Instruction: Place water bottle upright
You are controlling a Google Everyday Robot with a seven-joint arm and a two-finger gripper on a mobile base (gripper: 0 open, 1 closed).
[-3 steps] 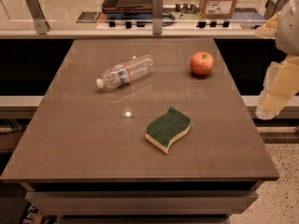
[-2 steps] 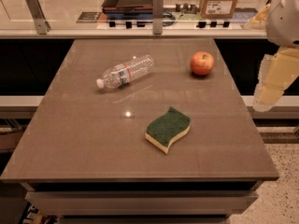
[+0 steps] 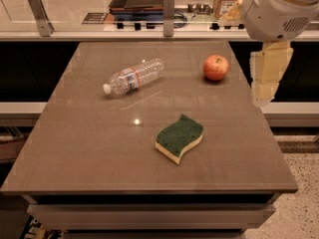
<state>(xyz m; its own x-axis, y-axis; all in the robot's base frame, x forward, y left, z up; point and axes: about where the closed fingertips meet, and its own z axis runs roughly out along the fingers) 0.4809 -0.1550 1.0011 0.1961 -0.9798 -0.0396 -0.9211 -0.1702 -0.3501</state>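
Water bottle (image 3: 133, 76) hasn't budged vs. a sec ago; lies on its side in the far-left part of the table (image 3: 84, 153), white cap toward front-left, base toward back-right; label band near the cap end; nothing touching it. So the task proper isn't begun; bottle not yet gripped, let alone stood up.

Sponge (image 3: 179, 137), green side up, mid-table towards the front, same spot as before; well apart from the bottle. Apple (image 3: 216, 67) far-right, also unmoved.

What did change: the arm; the gripper (image 3: 263, 94) has swung in from beyond the right edge & now hangs just at the table's right side, beside the apple but clear of it, pointing down. I'd read that as the approach phase; it has most of the table's width to cross to reach the bottle, w/ the apple roughly in between.

Gripper seen side-on as one pale slab; can't tell if open or closed; it holds nothing & touches nothing.
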